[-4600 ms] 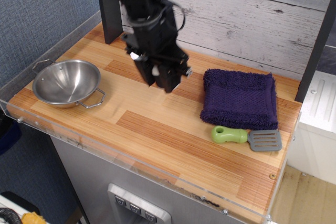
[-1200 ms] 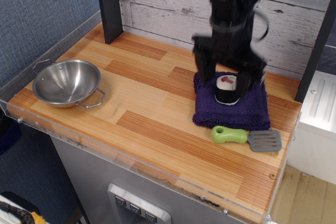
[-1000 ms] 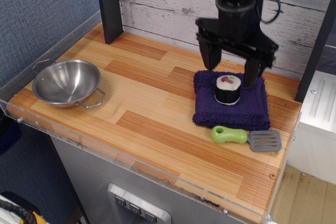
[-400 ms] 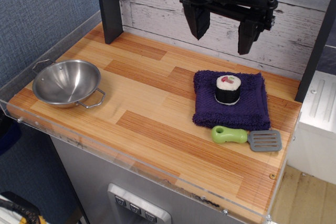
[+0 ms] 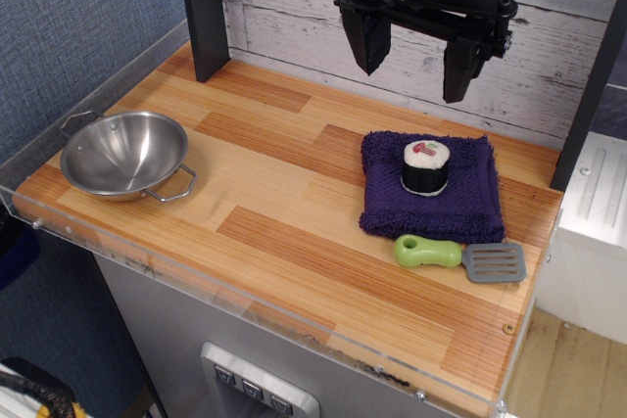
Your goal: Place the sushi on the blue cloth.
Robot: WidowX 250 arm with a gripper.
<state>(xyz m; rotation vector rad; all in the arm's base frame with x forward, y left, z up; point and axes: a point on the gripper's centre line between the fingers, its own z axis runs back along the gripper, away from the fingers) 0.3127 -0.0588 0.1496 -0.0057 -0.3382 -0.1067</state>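
The sushi point(image 5: 425, 166), a short black roll with a white top and pink and green centre, stands upright on the middle of the blue cloth point(image 5: 392, 208), a fuzzy dark navy towel at the right of the wooden table. My gripper point(image 5: 414, 58) hangs open and empty well above the table, up and a little behind the sushi, its two black fingers point(image 5: 366, 41) spread wide apart.
A green-handled grey spatula point(image 5: 460, 255) lies just in front of the cloth. A steel bowl point(image 5: 124, 155) with wire handles sits at the left. A dark post point(image 5: 205, 12) stands at the back left, another at the far right. A clear rim runs along the table's front edge.
The gripper brought the sushi to the cloth, let it go, opened and rose high above it. Since 0.4 s ago nothing has visibly moved.
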